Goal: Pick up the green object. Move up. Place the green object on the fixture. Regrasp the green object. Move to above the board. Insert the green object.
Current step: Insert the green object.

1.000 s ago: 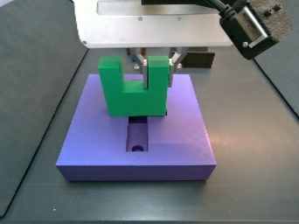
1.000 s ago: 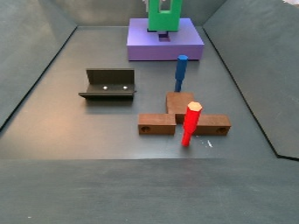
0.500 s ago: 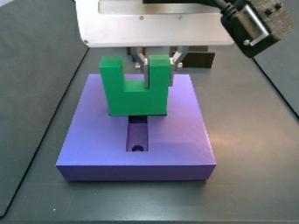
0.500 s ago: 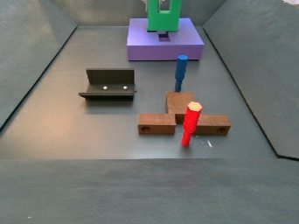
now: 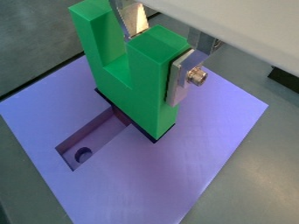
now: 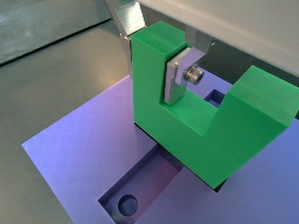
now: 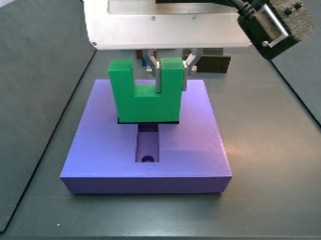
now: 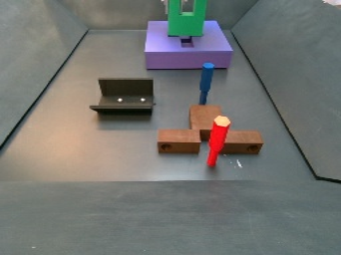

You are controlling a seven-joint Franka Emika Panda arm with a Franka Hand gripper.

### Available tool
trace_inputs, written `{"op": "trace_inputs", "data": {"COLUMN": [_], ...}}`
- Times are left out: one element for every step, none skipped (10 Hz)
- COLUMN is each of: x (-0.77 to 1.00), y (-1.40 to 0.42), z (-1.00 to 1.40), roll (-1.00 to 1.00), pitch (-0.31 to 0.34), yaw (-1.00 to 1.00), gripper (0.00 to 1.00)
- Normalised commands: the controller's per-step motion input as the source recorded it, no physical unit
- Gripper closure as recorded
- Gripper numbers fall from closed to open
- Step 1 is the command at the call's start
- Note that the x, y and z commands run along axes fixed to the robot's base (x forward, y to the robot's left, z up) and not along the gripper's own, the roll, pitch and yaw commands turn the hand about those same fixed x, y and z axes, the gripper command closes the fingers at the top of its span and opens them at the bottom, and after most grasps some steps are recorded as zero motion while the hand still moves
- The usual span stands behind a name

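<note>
The green object (image 5: 122,83) is a U-shaped block standing upright with its notch facing up. Its lower end is just above the recess (image 5: 84,149) of the purple board (image 5: 216,157). My gripper (image 5: 155,51) is shut on one prong of the green object, a silver finger (image 5: 181,77) flat against each side. Both wrist views show this grasp, with the gripper (image 6: 155,51) on the green object (image 6: 216,144) above the board (image 6: 70,149). In a side view the green object (image 7: 138,98) stands at the board's (image 7: 194,150) far half. The fixture (image 8: 124,96) sits apart on the floor.
A brown base (image 8: 186,140) stands between a red peg (image 8: 217,139) and a blue peg (image 8: 206,82). A round hole (image 7: 146,157) shows in the open part of the recess. Grey walls ring the floor.
</note>
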Motion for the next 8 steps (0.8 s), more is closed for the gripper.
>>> {"op": "trace_inputs", "data": {"x": [0.00,0.00,0.00,0.00,0.00,0.00,0.00,0.00], "y": [0.00,-0.01,-0.07,-0.07,-0.05,0.00,0.07,0.10], "z": [-0.11,-0.17,-0.14,-0.16,-0.19,-0.29,-0.42,-0.47], "roll": [0.00,0.00,-0.02,-0.02,-0.02,0.00,0.06,0.10], "pitch": [-0.016,-0.027,-0.031,-0.034,-0.031,0.000,0.000,0.000], "yaw": [0.00,0.00,0.00,0.00,0.00,0.00,-0.02,0.00], "gripper": [1.00,1.00,1.00,1.00,1.00,1.00,1.00,1.00]}}
